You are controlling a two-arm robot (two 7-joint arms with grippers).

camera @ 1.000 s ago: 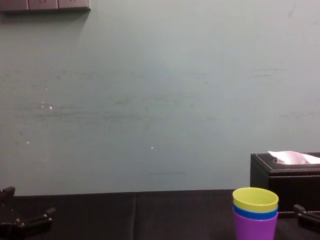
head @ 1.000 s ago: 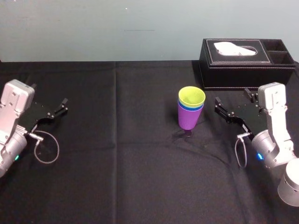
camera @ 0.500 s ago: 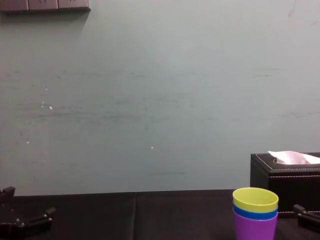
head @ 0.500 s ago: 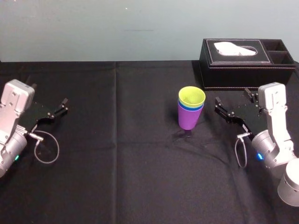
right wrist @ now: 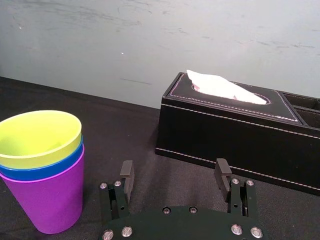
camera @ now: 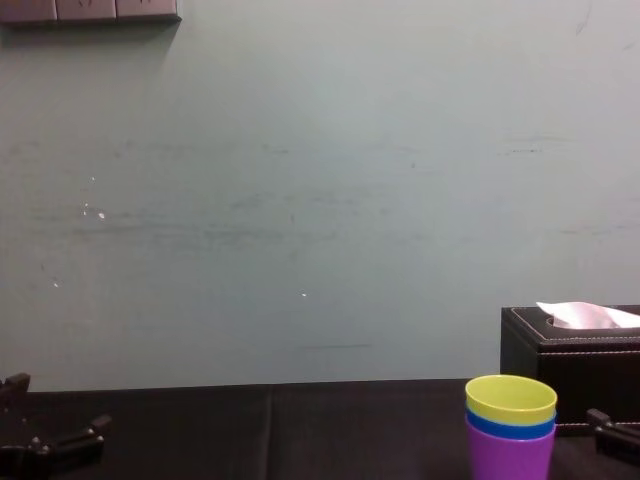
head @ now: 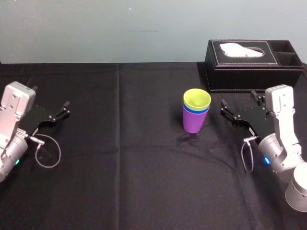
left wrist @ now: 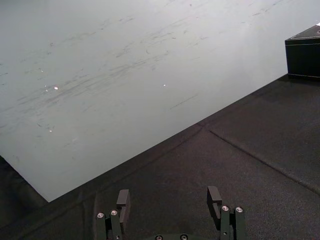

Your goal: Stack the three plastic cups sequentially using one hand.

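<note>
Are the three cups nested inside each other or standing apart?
Nested. The yellow-green cup sits inside the blue cup, which sits inside the purple cup, as one upright stack. The right tool is open beside it, apart.

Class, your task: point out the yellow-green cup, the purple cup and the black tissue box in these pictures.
yellow-green cup (head: 196,99), head view, on its inner wall below the rim.
purple cup (head: 193,122), head view, on its outer side wall.
black tissue box (right wrist: 235,137), right wrist view, on its long side wall.
</note>
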